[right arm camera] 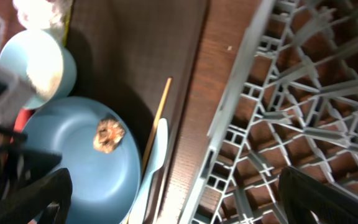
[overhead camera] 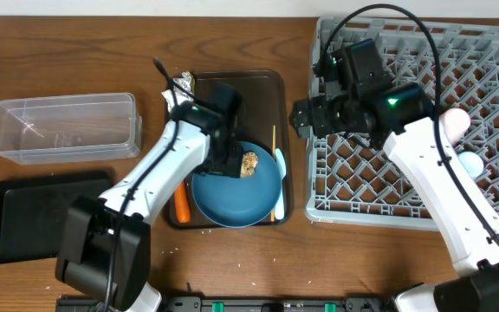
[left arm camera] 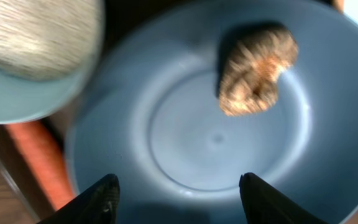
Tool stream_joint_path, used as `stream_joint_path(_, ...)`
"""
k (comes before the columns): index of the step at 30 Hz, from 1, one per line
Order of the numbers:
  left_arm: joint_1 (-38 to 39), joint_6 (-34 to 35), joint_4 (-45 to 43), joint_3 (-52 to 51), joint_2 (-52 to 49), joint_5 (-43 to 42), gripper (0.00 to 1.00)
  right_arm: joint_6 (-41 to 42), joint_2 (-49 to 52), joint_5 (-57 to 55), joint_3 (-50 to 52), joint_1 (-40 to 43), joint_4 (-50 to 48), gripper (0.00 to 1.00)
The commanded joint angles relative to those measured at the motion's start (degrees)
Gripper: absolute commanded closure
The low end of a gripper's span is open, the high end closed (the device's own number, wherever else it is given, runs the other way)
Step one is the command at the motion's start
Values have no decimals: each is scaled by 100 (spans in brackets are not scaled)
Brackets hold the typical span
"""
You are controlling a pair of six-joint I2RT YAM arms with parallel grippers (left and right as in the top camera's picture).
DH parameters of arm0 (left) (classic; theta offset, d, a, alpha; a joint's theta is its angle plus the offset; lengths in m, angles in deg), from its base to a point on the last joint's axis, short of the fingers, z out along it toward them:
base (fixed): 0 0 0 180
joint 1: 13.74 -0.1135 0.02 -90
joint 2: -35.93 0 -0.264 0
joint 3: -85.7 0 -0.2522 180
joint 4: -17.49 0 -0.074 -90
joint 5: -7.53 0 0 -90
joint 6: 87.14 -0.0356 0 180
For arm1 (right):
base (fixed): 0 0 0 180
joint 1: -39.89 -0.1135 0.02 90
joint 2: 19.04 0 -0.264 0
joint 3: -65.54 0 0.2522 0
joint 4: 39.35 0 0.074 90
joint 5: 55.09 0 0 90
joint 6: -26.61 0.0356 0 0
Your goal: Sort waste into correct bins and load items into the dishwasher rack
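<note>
**Over plate and rack edge: two grippers, both empty**

Above the plate's middle: left gripper (left arm camera: 180,198), jaws partly spread, nothing between them.
- Directly below: plate (left arm camera: 185,137), blue, on serving tray (right arm camera: 135,50).
- On the plate, toward its far rim: lump (left arm camera: 253,68), brown.
- Off the plate's left edge, partly under the rim: carrot (left arm camera: 39,162).
- Just beside the plate: blue cup (left arm camera: 17,99), grainy beige food inside it.

Over the rack's left edge: right gripper (right arm camera: 179,199), jaws spread wide, holding nothing.
- Below and right: rack (right arm camera: 278,93), grey.
- On the tray, along its right side: chopstick (right arm camera: 157,118); spoon (right arm camera: 154,162) beside it, against the plate rim.
- Inside the rack, right part: pink cup (overhead camera: 455,121).

Far left on table (overhead camera: 258,35): tub (overhead camera: 63,126); near it, black tray (overhead camera: 33,212).
</note>
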State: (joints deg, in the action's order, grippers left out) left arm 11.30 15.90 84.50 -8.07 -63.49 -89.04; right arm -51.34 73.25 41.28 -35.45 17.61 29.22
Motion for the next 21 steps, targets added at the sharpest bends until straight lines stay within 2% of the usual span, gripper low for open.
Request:
stream_joint_path(1,81,-101,-28,-42,59,-26,36,208,-9,-31,37,177,11,1)
stream_joint_path(12,76,-210,-42,-39,114,-208,36,203,-9,-15,39,203,17,1)
stream_joint_path(21,76,-387,15,-35,723,-245,36,162,-9,-103,37,203,-20,1)
